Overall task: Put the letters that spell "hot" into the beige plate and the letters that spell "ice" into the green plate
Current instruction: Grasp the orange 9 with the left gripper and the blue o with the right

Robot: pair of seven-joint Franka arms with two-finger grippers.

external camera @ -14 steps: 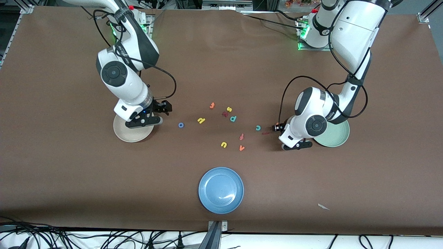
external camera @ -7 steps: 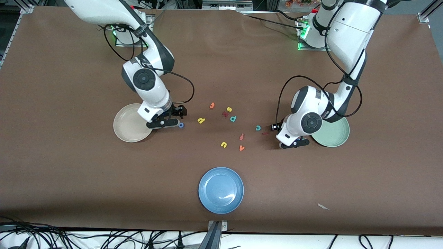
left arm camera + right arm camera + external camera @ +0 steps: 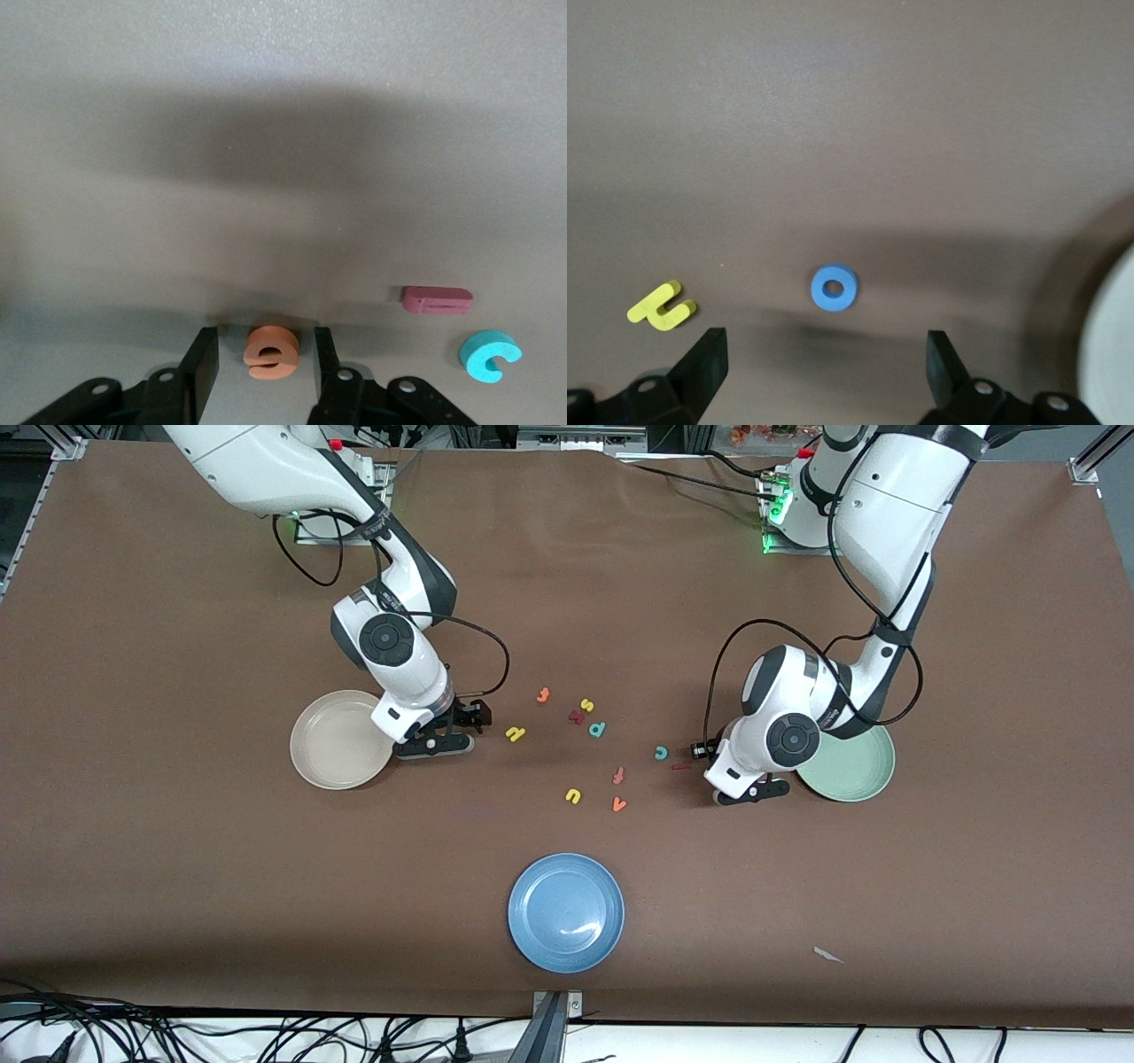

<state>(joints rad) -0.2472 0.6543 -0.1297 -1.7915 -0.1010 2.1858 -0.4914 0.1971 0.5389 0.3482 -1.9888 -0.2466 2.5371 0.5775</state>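
The blue "o" [image 3: 834, 289] lay flat on the desk [image 3: 177, 868], hole upward, just beside the beige plate [image 3: 323, 744] and under the right end effector [image 3: 826, 365], whose fingers stood spread wide to either side of it, holding nothing. A yellow arch letter [image 3: 662, 306] lay near it toward the middle of the desk, its two legs pointing toward the ring.

At the left arm's end, the orange "e" [image 3: 273, 351] lay flat between the fingers of the left end effector [image 3: 262, 365], which stood partly closed around it with a gap on each side; no grip showed yet. The dark red "i" [image 3: 437, 299] lay close by, its long axis running crosswise to the fingers' reach, and the teal "c" [image 3: 489, 354] sat next to it, its mouth turned away from the orange letter. All three lay near the green plate [image 3: 864, 775].

Both plates looked empty, so by my reading nothing had been delivered: all six letters remained to move. The other letters lay scattered mid-desk, and a blue plate [image 3: 566, 912] sat nearest the front camera.
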